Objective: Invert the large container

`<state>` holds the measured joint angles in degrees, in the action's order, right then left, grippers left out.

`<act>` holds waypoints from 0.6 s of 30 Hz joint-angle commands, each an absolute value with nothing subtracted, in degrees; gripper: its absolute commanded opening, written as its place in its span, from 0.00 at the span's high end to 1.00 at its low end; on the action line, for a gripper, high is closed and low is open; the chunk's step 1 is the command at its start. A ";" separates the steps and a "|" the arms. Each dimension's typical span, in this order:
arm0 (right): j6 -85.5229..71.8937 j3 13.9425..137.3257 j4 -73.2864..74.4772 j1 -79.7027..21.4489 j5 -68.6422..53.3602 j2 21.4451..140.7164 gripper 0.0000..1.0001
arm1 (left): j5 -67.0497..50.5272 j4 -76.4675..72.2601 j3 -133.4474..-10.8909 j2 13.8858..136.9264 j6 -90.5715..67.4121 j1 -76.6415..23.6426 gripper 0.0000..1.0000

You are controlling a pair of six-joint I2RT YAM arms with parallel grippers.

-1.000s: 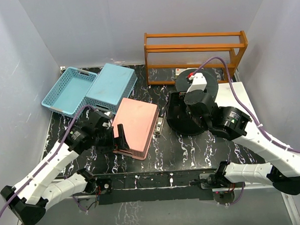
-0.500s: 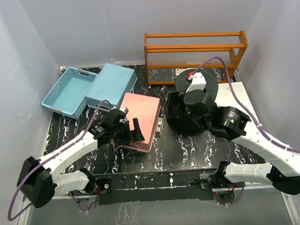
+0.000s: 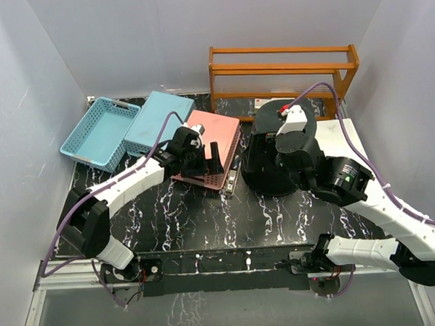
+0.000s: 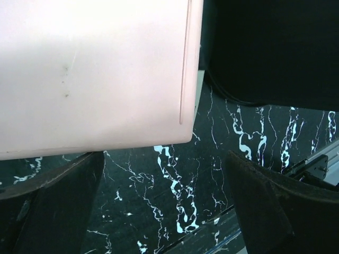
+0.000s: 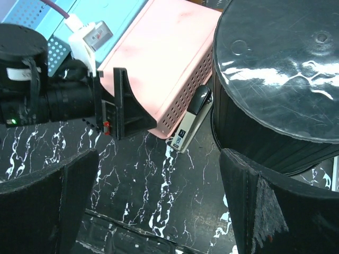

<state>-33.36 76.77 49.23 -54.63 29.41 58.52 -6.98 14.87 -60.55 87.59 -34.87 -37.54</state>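
Both pairs of jaws stand wide apart and grip nothing. The large container (image 3: 259, 168) sits right of centre on the marbled bench (image 3: 205, 221), flat base up and wider rim down. The left jaws hover at the near right corner of the upturned pink basket (image 3: 215, 134). The right jaws hang above the container's near side, and a small black-and-silver object (image 5: 189, 119) lies between basket and container
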 commanded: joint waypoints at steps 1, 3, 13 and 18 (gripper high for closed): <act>-34.01 77.21 47.64 -54.75 29.84 57.09 0.02 | -6.36 20.61 -68.37 85.33 -28.41 -34.74 0.03; -33.72 77.09 47.28 -54.76 29.81 57.13 0.02 | -8.74 26.03 -72.08 85.31 -26.07 -32.95 0.01; -29.85 77.97 42.03 -54.75 26.51 60.88 0.02 | -6.12 47.38 -79.76 84.25 -19.83 -31.09 0.01; -28.67 78.39 41.66 -54.76 25.66 61.37 0.02 | -5.06 48.49 -80.26 79.96 -18.91 -23.15 0.01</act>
